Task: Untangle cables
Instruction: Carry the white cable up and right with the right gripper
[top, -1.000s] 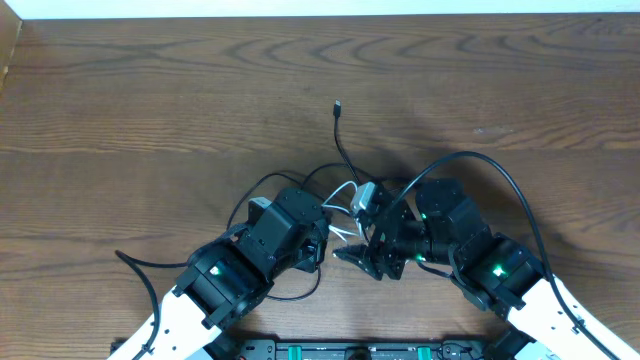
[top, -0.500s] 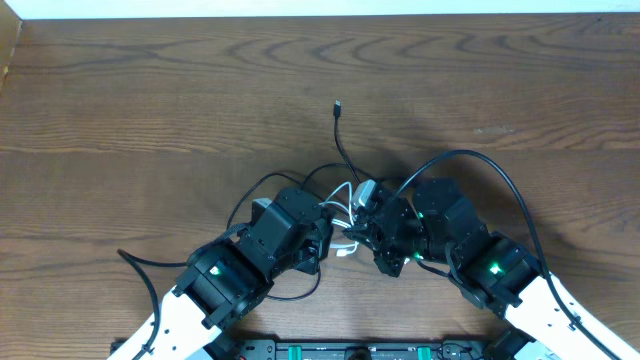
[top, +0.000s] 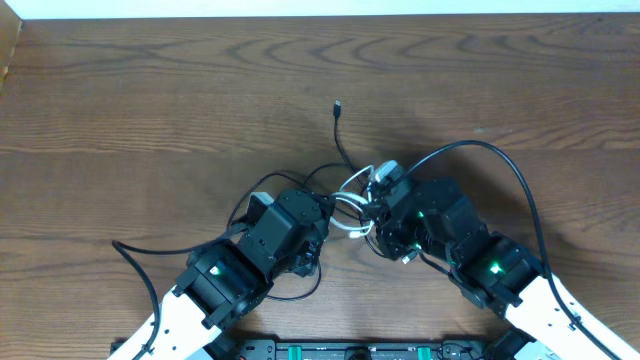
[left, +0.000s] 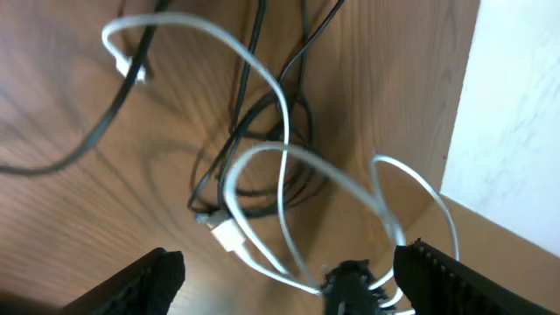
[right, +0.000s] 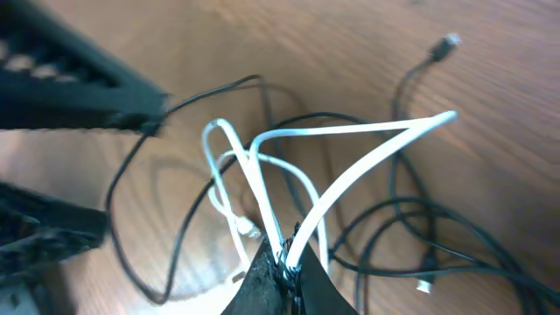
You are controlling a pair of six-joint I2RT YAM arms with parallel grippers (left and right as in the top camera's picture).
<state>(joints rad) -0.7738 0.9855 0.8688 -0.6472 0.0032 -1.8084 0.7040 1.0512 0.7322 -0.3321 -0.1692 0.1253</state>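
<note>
- Right claw [right: 284, 262] is pinched tight on the thin white cord [right: 350, 166], whose loops are drawn up to its tips.
- Left claw [left: 289, 284] is spread wide just beside it, gripping nothing; white loops hang between its fingers.
- Two thin black cords [right: 395, 157] coil beneath on the brown wooden counter [top: 150, 100]; one plug end [top: 337, 105] trails clear.
- Early days, I'd say: only the white cord is separated so far, and the two black ones need parting.
</note>
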